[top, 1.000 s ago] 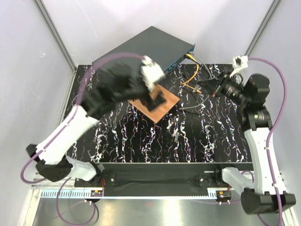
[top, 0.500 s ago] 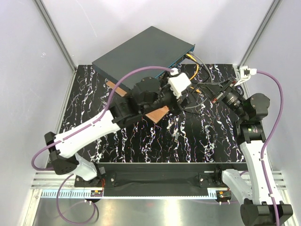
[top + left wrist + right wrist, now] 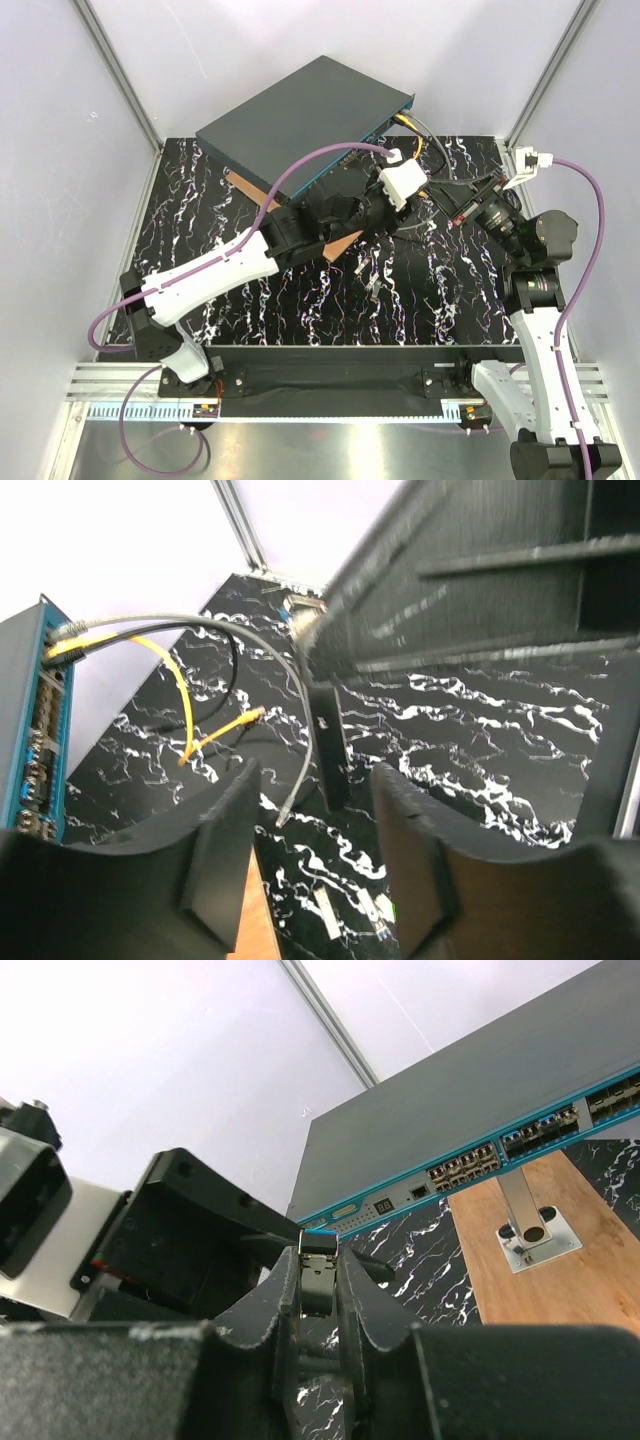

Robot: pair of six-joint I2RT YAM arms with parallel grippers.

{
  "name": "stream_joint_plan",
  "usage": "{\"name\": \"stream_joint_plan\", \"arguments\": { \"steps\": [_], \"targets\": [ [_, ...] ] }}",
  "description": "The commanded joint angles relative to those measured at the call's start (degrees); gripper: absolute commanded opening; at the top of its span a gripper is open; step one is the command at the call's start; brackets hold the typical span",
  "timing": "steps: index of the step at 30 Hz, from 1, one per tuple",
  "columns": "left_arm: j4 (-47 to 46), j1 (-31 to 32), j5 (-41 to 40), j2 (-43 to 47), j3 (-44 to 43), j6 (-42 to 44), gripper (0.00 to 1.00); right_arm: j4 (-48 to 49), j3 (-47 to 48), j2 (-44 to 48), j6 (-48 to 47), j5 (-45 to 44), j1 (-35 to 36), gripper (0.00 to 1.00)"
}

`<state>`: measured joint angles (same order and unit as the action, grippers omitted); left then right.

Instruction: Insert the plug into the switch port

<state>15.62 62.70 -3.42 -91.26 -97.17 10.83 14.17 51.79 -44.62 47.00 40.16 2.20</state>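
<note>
Right hand [image 3: 318, 1295] clenches the plug [image 3: 318, 1265], apart from the switch [image 3: 470, 1100] front; my left hand [image 3: 318, 820] hovers released before the switch too. I judge insertion not yet done.

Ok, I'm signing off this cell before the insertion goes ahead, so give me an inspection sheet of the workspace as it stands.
Surface: black, white-veined table.
Job's things: the switch sits at the far side, its teal port face turned toward the right arm's side; the plug is pinched between fingers, not yet in a port.
Clutter: wooden board carrying a metal post, in front of the switch.
Grippers: right gripper shut on the plug; left gripper open, close beside the right one.
Cables: yellow cables and a grey cable run from the switch; loose ends lie on the table.
Surroundings: white walls, metal frame posts.
</note>
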Motion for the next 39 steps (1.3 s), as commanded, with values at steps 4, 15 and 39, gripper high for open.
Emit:
{"name": "stream_joint_plan", "arguments": {
  "steps": [4, 15, 39],
  "targets": [
    [-5.3, 0.1, -0.6, 0.7, -3.3, 0.1, 0.47, 2.1, -0.9, 0.9, 0.7, 0.5, 0.3, 0.00],
    [-5.3, 0.2, -1.5, -0.1, -4.0, 2.4, 0.12, -1.2, 0.2, 1.2, 0.5, 2.5, 0.2, 0.00],
    [-11.1, 4.1, 13.6, 24.1, 28.5, 56.9, 0.00, -101.9, 50.6, -21.3, -83.7, 18.4, 0.2, 0.93]
  ]
}}
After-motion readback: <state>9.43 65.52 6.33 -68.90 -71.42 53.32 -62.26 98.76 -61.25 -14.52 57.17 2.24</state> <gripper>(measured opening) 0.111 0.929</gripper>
